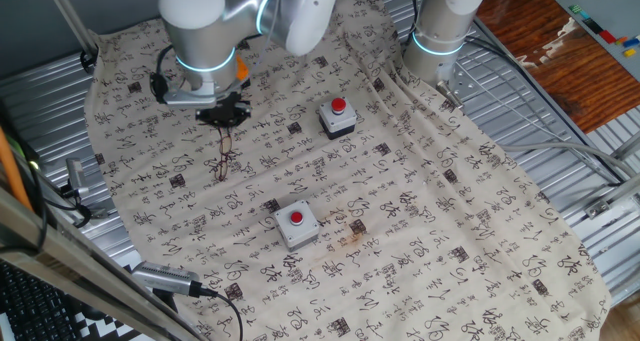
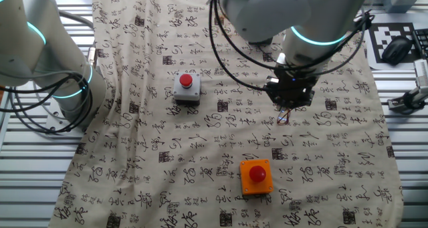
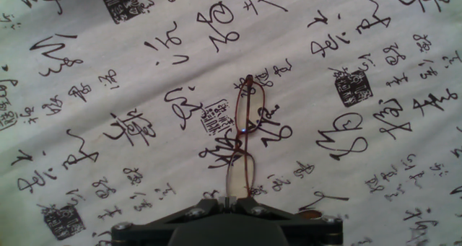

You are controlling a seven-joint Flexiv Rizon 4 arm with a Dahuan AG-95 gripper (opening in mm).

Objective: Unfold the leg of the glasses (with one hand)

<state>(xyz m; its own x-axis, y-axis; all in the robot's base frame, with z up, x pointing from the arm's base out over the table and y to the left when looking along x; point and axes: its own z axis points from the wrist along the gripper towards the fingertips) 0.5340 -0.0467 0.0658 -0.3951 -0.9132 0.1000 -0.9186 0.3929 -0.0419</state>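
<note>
A: Where are the glasses [image 3: 244, 134]?

B: The glasses lie on the printed cloth [image 1: 450, 231], on its side nearest the arm's hand. In the hand view the thin reddish-brown frame runs from the middle of the picture down to the bottom edge, with both clear lenses in line, one above the other. The lower lens ends at the dark body of the gripper [image 3: 231, 203]. In one fixed view the glasses [image 1: 226, 163] show as a thin dark line just below the gripper [image 1: 224, 121].

A: What is the state of the fingers?

B: They are closed. In the hand view the dark hand shows at the bottom edge, with the small fingertips together. In the other fixed view the gripper [image 2: 289, 101] hangs directly over the glasses [image 2: 283, 117], and the fingers are too small and dark to separate.

A: Is the gripper touching the glasses?

B: It cannot be told. The frame reaches the gripper's edge in the hand view, but contact is not visible.

A: What else is on the cloth?

B: Three button boxes, one of them orange. One grey box with a red button [image 1: 337, 118] sits toward the middle of the cloth. The second box with a red button [image 1: 296, 224] sits nearer the cloth's front edge. All three stand well apart from the glasses.
</note>
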